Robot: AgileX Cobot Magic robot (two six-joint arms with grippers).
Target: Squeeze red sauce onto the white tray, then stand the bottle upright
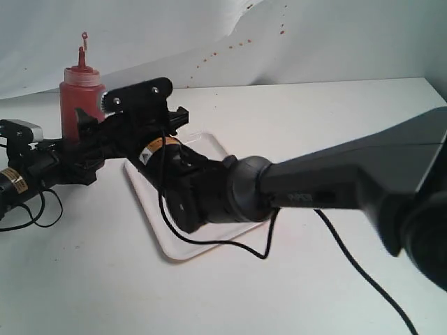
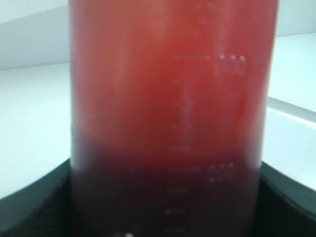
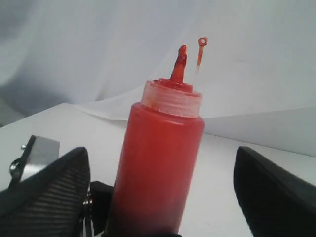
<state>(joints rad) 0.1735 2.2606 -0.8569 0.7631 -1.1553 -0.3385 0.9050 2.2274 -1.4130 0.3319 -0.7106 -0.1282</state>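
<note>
- Two arms converge on one bottle (image 1: 82, 94). Nearest: right arm reaching in low across the white tray (image 1: 174, 241), with a black cable (image 1: 349, 258) trailing over the counter (image 1: 314, 118).
- White tray: flat on the counter, near the bottle's base, largely hidden under the right arm. No red sauce visible on its bare parts. Cannot tell from this whether the squeeze step is done.
- Right gripper (image 3: 163, 192): open, with a jaw on each side of the bottle and a clear gap on both sides. Judged a bracketing position, not a grip.
- Left gripper (image 1: 89, 136): closed on the bottle low on its body, dark fingers (image 2: 29, 207) against both walls in the left wrist view. Low hold judged to steady the base and leave the upper body free for squeezing.
- Bottle: upright on the counter, beyond the tray's far left corner in the exterior view. Nozzle (image 3: 179, 61) pointing up, tip cap (image 3: 202, 42) off and standing beside it on its tether, so judged ready to dispense.
- Counter: plain white, flat, matte.
- Farthest: creased white backdrop (image 1: 349, 35), marked with a trail of small red specks (image 1: 241, 43).
</note>
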